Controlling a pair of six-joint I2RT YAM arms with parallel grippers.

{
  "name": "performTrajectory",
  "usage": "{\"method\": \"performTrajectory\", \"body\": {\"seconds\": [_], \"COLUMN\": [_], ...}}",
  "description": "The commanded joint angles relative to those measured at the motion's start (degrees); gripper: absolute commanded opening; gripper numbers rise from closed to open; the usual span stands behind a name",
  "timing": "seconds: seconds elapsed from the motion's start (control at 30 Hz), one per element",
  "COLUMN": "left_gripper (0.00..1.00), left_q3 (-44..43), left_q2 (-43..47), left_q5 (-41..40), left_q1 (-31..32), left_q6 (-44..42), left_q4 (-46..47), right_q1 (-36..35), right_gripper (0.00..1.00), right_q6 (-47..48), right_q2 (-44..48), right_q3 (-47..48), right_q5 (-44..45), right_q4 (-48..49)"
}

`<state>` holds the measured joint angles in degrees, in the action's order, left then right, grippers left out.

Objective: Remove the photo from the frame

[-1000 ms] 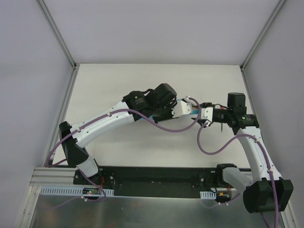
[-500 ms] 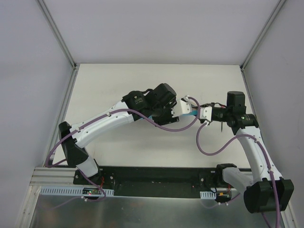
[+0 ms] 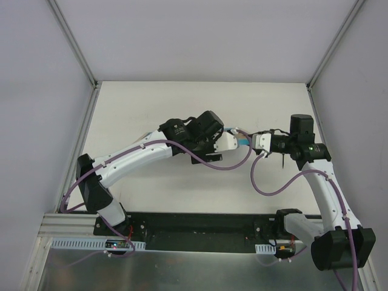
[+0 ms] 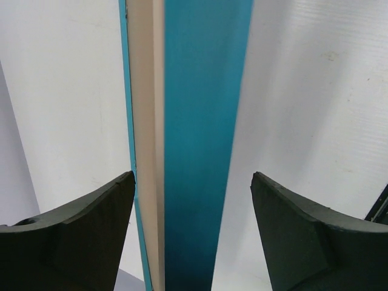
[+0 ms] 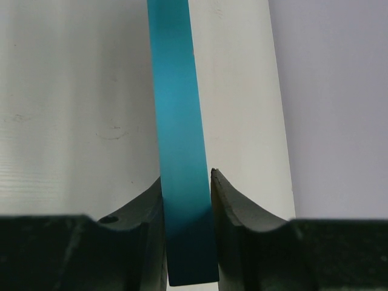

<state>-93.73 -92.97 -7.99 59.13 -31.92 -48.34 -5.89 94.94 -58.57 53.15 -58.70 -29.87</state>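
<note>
- Two hands meet over the middle of the worktop [image 3: 151, 109], with the frame [image 4: 203, 121] standing on edge between them; in the top view it shows only as a short turquoise sliver just right of centre.
- Right hand [image 5: 186, 179]: pinching the frame. In its wrist view both fingers press on the turquoise bar at lower centre, one on each face, with no gap showing.
- Left hand [image 4: 193, 182]: spread wide. The frame runs up the middle of its wrist view, a pale wood strip beside the turquoise. The finger at lower left sits right against the frame's thin edge, and the finger at lower right stands well apart, so nothing is clamped here.
- Photo: not visible in any view. The frame is seen edge-on everywhere, so whether the print sits inside cannot be told from these pictures; it probably does.
- Step in hand, as I judge it: the right hand alone carries the frame, which frees the left hand to take hold of it. The removal itself is not yet done.
- Next move, as I judge it: the left hand needs to close on the frame itself, and then the right hand lets go. The right hand's pinch must hold firm until then, as a thin bar could twist or slip under a sideways pull.
</note>
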Motion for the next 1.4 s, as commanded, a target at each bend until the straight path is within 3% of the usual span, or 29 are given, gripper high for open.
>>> {"method": "performTrajectory", "body": {"seconds": [0.0, 0.3, 0.4, 0.5, 0.63, 0.77, 0.83, 0.97, 1.07, 1.17, 1.37], "left_gripper": [0.71, 0.27, 0.34, 0.34, 0.24, 0.03, 0.0, 0.0, 0.0, 0.0, 0.0], "left_q3": [0.75, 1.27, 0.92, 0.57, 0.48, -0.13, -1.01, -5.92, -12.24, -19.44, -35.0], "left_q2": [2.7, 3.58, 3.5, 3.06, 2.27, 1.65, 1.04, -0.98, -3.88, -7.74, -14.86], "left_q5": [-2.47, -2.73, -2.73, -2.73, -3.17, -3.52, -3.7, -1.42, -0.1, 1.83, 6.84], "left_q1": [-1.65, -1.65, -1.57, -1.3, -0.43, 0.45, 0.81, 0.98, 0.98, 0.9, -1.47], "left_q6": [-2.79, -4.29, -4.73, -4.99, -5.25, -5.17, -4.91, -2.19, 1.58, 5.81, 13.55], "left_q4": [0.08, -0.53, -1.67, -2.99, -4.74, -6.41, -7.64, -11.42, -15.2, -18.8, -23.55], "right_q1": [-0.26, -0.17, -0.26, -0.09, -0.09, -0.17, -0.17, 0.79, 3.77, 7.37, 15.02], "right_gripper": [0.16, 0.16, 0.16, 0.16, 0.16, 0.17, 0.28, 0.64, 0.79, 0.87, 0.93], "right_q6": [-3.71, -4.58, -4.85, -5.02, -5.29, -5.64, -6.51, -13.35, -24.33, -35.4, -52.02], "right_q2": [0.12, -0.23, -0.5, -0.93, -1.46, -1.9, -2.25, -3.39, -4.8, -5.86, -5.51], "right_q3": [2.93, 3.37, 3.63, 3.89, 4.51, 4.95, 5.39, 8.37, 12.32, 16.63, 20.07], "right_q5": [-3.09, -3.18, -3.18, -3.09, -3.09, -3.0, -2.3, -1.33, -2.21, -1.51, 5.17], "right_q4": [-2.48, -2.56, -2.56, -2.65, -3.0, -3.09, -3.09, -3.0, -2.92, -2.83, -1.6]}}
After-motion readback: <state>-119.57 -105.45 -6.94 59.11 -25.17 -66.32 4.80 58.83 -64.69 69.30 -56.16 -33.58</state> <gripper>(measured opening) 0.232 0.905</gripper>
